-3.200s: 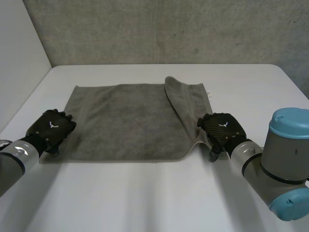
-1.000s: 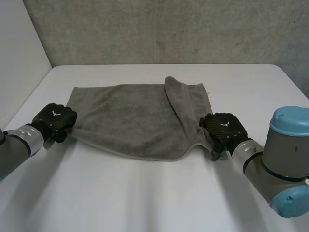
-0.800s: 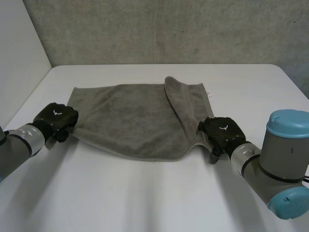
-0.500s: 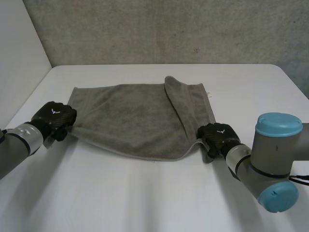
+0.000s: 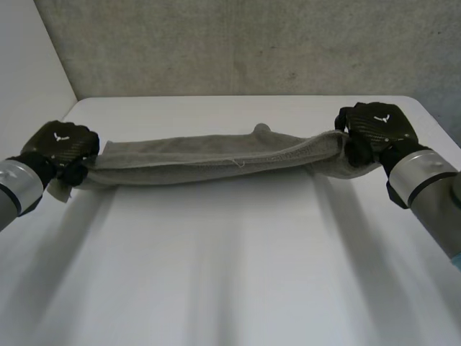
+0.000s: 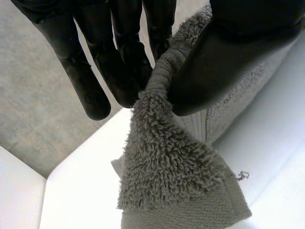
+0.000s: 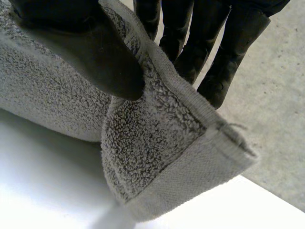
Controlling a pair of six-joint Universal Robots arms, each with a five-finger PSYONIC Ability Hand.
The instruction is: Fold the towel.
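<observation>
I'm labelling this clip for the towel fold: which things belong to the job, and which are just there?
Part of the job: towel, stretched between the hands; left hand, pinching one end; right hand, pinching the other.
Just there: white table; grey wall behind it.

A grey terry towel (image 5: pixel 216 157) is being held stretched into a long, narrow, bunched band across the far half of the white table (image 5: pixel 230 274). One end is being pinched by the left hand (image 5: pixel 61 146) and the other by the right hand (image 5: pixel 374 130). A small hump of cloth is being pushed up past the middle, nearer the right hand. In each wrist view, a corner is being squeezed between thumb and fingers, with looped pile and a flat woven hem hanging out beyond the fingertips.
</observation>
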